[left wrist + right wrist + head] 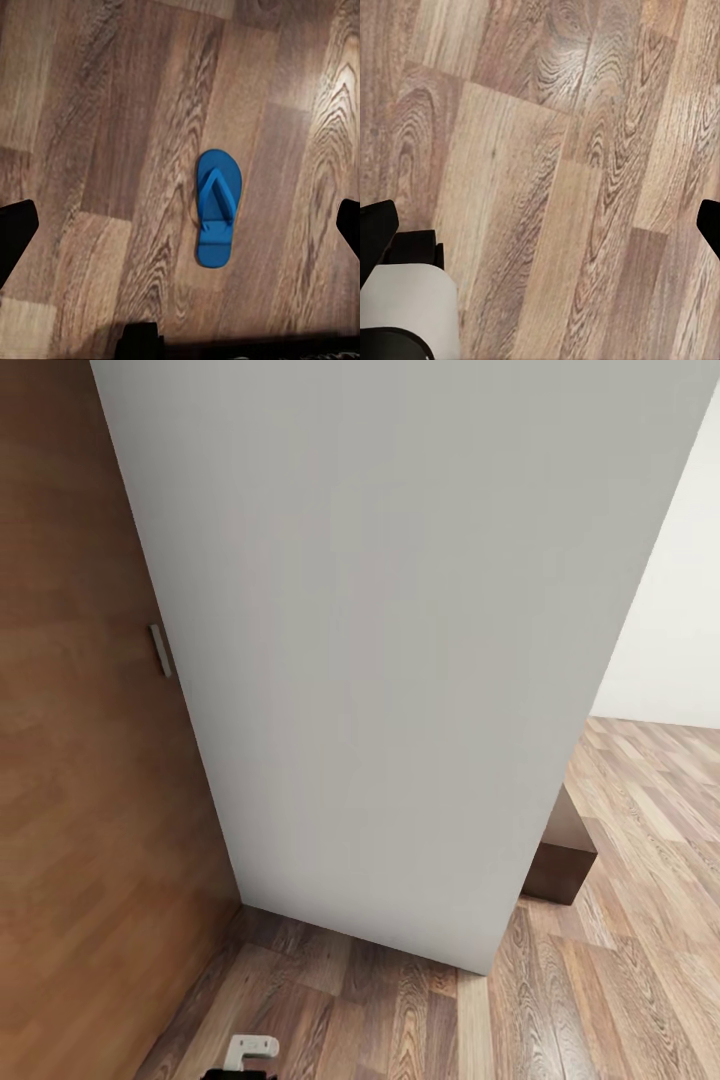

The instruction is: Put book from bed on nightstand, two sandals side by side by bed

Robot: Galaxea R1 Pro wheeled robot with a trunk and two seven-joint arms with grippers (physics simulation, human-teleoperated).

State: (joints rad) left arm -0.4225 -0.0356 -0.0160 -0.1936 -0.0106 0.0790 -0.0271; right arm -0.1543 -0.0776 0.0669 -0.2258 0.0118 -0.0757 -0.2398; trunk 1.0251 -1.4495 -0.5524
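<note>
One bright blue flip-flop sandal point(217, 217) lies flat, strap side up, on the brown wood-plank floor point(97, 135) in the left wrist view. My left gripper point(184, 225) hangs open well above it, its two dark fingertips point(16, 229) at the frame's edges and nothing between them. My right gripper point(540, 232) is open too, over bare planks point(547, 187), with nothing held. The book, the bed and the nightstand are out of view.
In the head view a pale grey wall end point(390, 640) stands close ahead. A brown wooden door point(80, 740) with a small metal plate point(160, 650) is at its left. A low dark brown block point(563, 860) sticks out behind the wall at right, with open floor point(640, 920) beyond.
</note>
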